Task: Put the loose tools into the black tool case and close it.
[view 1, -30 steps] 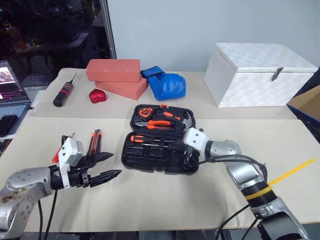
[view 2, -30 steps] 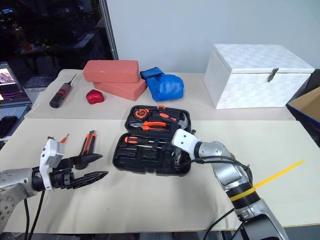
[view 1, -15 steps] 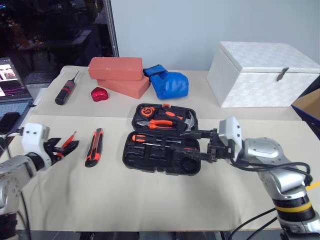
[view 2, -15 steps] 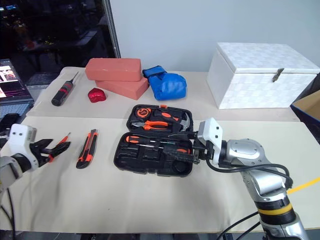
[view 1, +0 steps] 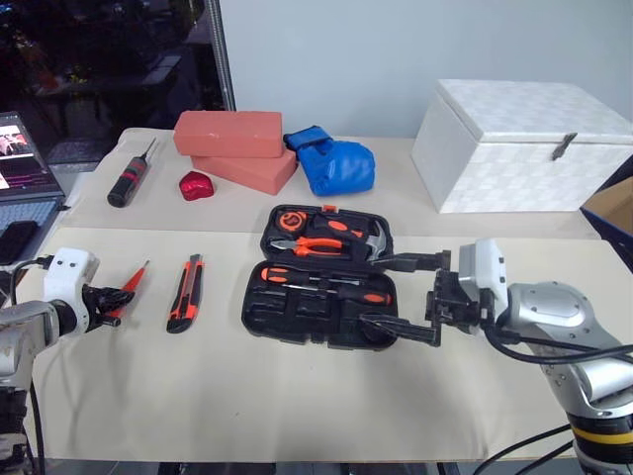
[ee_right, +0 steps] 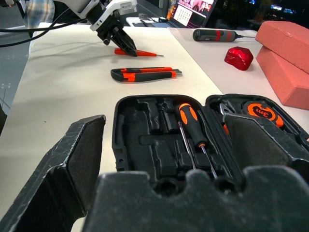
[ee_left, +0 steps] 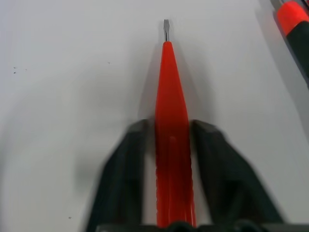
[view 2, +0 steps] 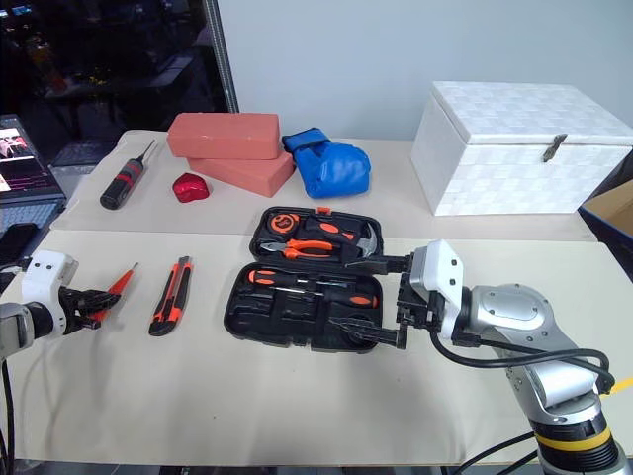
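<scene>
We saw the black tool case [view 1: 321, 287] lying open in the middle of the cream-covered table [view 1: 297, 396], a flat clamshell of hard moulded plastic with rounded corners. Its far half held pliers, a hammer and a round orange-and-black tape measure; its near half had ribbed, empty slots beside two seated orange-and-black screwdrivers [ee_right: 190, 130].

To the left of the case, well apart from it, lay the utility knife [view 1: 185, 292], slim, orange and black, flat on the cloth. Further left lay a thin red-orange screwdriver [ee_left: 171, 145] with a smooth tapering handle and a tiny flat steel tip. The left gripper [view 1: 111, 297] had its two black fingers [ee_left: 120, 174] drawn in narrow against both sides of that handle, with the tool resting on the table.

The right gripper [view 1: 401, 297] hung at the right edge of the case, pointing across it, its rough-textured black fingers [ee_right: 72, 164] spread wide and holding nothing.

At the back of the table stood two salmon-pink bricks [view 1: 232, 148], stacked, a crumpled blue glove [view 1: 336, 166], a glossy red lump [view 1: 195, 185], a dark screwdriver with red marks [view 1: 129, 180] and a white quilted box [view 1: 524, 143] with a metal latch. A laptop [view 1: 20, 173] stood at the far left. Behind were a dark window and a pale grey wall.
</scene>
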Controlling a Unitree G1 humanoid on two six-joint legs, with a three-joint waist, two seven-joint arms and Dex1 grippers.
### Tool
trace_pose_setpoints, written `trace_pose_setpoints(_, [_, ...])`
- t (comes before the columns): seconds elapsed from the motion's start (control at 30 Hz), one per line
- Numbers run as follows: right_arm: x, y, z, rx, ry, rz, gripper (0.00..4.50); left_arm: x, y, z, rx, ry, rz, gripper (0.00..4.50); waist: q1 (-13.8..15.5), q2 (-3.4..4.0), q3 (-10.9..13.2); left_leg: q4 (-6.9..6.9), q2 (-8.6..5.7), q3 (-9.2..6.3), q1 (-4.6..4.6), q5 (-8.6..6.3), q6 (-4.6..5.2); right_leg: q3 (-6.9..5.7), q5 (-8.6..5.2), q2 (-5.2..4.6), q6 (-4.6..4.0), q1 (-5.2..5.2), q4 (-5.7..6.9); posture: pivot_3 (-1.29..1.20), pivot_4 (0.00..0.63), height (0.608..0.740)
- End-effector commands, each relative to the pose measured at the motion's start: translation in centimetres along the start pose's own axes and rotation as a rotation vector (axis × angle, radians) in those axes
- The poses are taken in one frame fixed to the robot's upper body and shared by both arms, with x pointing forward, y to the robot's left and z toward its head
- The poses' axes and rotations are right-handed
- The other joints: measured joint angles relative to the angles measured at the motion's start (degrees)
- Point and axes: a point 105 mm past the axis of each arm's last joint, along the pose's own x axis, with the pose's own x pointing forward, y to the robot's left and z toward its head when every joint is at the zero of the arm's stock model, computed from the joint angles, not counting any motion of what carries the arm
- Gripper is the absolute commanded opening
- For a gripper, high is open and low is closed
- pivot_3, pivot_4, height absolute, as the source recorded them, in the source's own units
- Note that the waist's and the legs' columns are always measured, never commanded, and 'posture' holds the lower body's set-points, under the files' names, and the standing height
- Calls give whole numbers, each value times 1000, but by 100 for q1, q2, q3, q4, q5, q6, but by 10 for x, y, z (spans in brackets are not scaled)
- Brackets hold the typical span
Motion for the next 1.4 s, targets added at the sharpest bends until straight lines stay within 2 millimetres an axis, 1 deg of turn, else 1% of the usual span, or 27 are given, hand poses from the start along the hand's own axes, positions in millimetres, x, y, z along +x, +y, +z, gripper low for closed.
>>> trace_pose_setpoints(0.03, [-6, 1, 13, -57, -39, -26, 4500, -12, -6, 21, 41, -123, -62, 458, -4, 0, 0, 0, 0, 0, 0, 0, 0, 0, 0, -1, 0, 0, 0, 0, 150, 740])
trace_pose_setpoints(0.07, [-7, 2, 13, -58, -47, -33, 4500, -17, -15, 35, 53, -199, -128, 458, -6, 0, 0, 0, 0, 1, 0, 0, 0, 0, 0, -2, 0, 0, 0, 0, 150, 740])
trace_pose_setpoints(0.1, [-9, 2, 14, -64, -55, -42, 4500, -27, -34, 53, 51, -283, -262, 458, 0, -1, 1, 0, 0, 1, 0, 0, 0, 0, 1, -2, 0, 0, 0, 0, 150, 740])
trace_pose_setpoints(0.13, [-10, 3, 15, -73, -63, -50, 4500, -36, -50, 65, 78, -330, -375, 458, 16, -9, 0, 1, -1, 1, -1, 0, 0, 0, 0, -2, 0, -1, 1, 0, 150, 740])
trace_pose_setpoints(0.17, [-13, 4, 16, -82, -68, -58, 4500, -43, -67, 69, 156, -324, -483, 458, 35, -13, 1, 1, 0, -1, -7, 1, -1, -3, 1, -2, -1, -3, 1, 0, 150, 740])
trace_pose_setpoints(0.2, [-15, 5, 16, -90, -67, -66, 4500, -47, -81, 69, 228, -298, -570, 458, 68, -15, 0, 2, 1, -1, -7, 2, -3, -5, 1, -3, -1, -2, 2, 0, 150, 740])
trace_pose_setpoints(0.27, [-22, 9, 15, -107, -45, -82, 4500, -47, -108, 68, 356, -242, -717, 458, 128, -15, 0, 2, 0, 0, -12, 3, -5, -5, -7, -3, -14, -3, -3, 0, 150, 740])
trace_pose_setpoints(0.33, [-30, 12, 14, -112, -17, -107, 4500, -40, -134, 73, 480, -214, -831, 458, 210, 1, -6, 2, -8, 2, -10, 3, -5, -5, -20, -9, -28, 2, -5, 0, 150, 740])
trace_pose_setpoints(0.37, [-33, 14, 14, -112, -6, -117, 4500, -35, -142, 76, 536, -201, -860, 458, 209, 2, -7, 3, -14, 3, -10, 3, -5, -4, -25, -14, -28, 7, -4, 0, 150, 740])
trace_pose_setpoints(0.43, [-42, 17, 14, -110, 24, -148, 4500, -18, -161, 83, 669, -181, -896, 458, 240, 2, -7, 9, -13, 10, -11, 5, -6, 0, -28, -12, -17, 6, -5, 0, 150, 740])
trace_pose_setpoints(0.5, [-53, 21, 13, -108, 72, -187, 4500, 6, -184, 89, 790, -118, -925, 458, 298, 1, -7, 18, -14, 4, -13, 11, -10, 0, -27, -6, -4, 11, 0, 0, 150, 740])
trace_pose_setpoints(0.53, [-55, 22, 13, -108, 85, -197, 4500, 13, -189, 90, 826, -96, -933, 458, 306, 0, -6, 29, -17, -5, -20, 15, -8, -1, -17, -3, 15, 16, 3, 0, 150, 740])
trace_pose_setpoints(0.6, [-59, 23, 14, -114, 106, -227, 4500, 25, -204, 95, 910, -82, -955, 458, 296, -1, -7, 50, -16, -11, -28, 15, -7, 0, -13, 0, 16, 19, 1, 0, 150, 740])
trace_pose_setpoints(0.67, [-61, 24, 14, -115, 115, -244, 4500, 32, -212, 99, 945, -77, -966, 458, 203, -1, -6, 80, -14, -11, -41, 14, -5, 3, -10, 1, 17, 17, 1, 0, 150, 740])
trace_pose_setpoints(0.7, [-62, 25, 15, -117, 121, -257, 4500, 35, -220, 99, 968, -67, -992, 458, 163, -2, -6, 86, -13, -7, -44, 10, -1, 10, -6, 0, 18, 16, -1, 0, 150, 740])
trace_pose_setpoints(0.8, [-64, 30, 14, -112, 141, -270, 4500, 41, -233, 98, 1021, -42, -1039, 458, 124, -4, -4, 93, -15, -14, -47, 12, 0, 11, -3, 0, 24, 19, 2, 0, 150, 740])
trace_pose_setpoints(1.03, [-67, 37, 14, -98, 164, -286, 4500, 61, -234, 96, 1121, 22, -1003, 458, 134, -4, -4, 95, -17, -26, -45, 13, 1, 10, -1, 5, 23, 22, 7, 0, 150, 740])
trace_pose_setpoints(1.17, [-67, 38, 14, -94, 168, -300, 4500, 64, -235, 89, 1139, 60, -1012, 458, 138, -3, -5, 96, -18, -27, -43, 14, 2, 11, -1, 3, 23, 26, 6, 0, 150, 740])
trace_pose_setpoints(1.3, [-67, 39, 14, -93, 167, -303, 4500, 65, -237, 87, 1158, 65, -1024, 458, 141, -2, -6, 96, -19, -28, -39, 14, 2, 10, -1, 3, 23, 31, 7, 0, 150, 740])
trace_pose_setpoints(1.4, [-66, 39, 14, -93, 168, -303, 4500, 65, -244, 87, 1158, 62, -1044, 458, 141, -1, -6, 96, -20, -30, -32, 15, 3, 10, -1, 3, 23, 40, 6, 0, 150, 740])
